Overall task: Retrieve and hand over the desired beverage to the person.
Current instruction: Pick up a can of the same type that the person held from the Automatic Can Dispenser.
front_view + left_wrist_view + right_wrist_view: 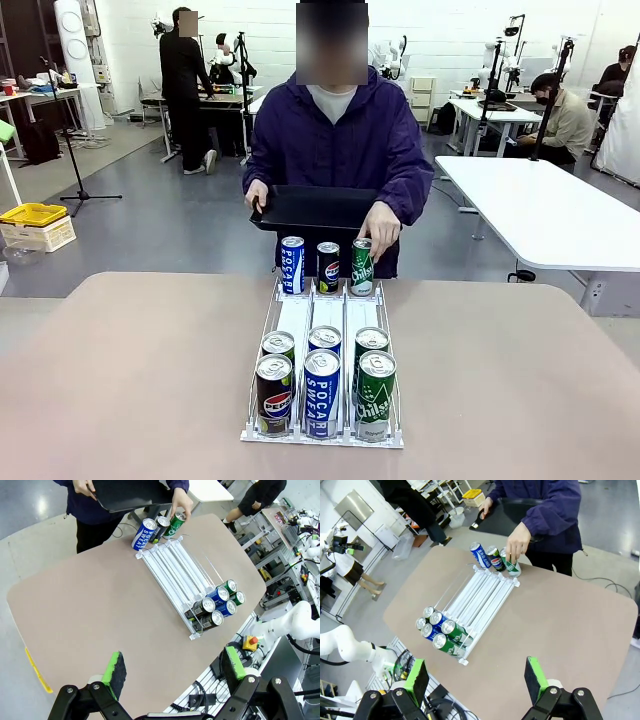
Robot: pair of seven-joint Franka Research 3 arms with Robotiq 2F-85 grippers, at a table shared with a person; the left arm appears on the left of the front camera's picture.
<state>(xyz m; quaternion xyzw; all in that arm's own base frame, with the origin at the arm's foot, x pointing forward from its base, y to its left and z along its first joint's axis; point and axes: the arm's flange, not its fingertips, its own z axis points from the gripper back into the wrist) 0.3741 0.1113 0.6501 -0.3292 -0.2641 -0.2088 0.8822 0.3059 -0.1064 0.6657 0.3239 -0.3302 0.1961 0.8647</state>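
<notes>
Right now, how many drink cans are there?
9 aluminium drink cans: three at the white lane rack's far end, one under the person's hand; six in two rows at its near end. None seems hidden.

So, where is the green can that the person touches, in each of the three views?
Front view: green can, at the white rack's far end, rightmost of three, under the person's hand.
Left wrist view: green can at top centre, also rightmost.
Right wrist view: green can at upper middle, under the hand.
Shared landmark: the black tray behind it.
</notes>
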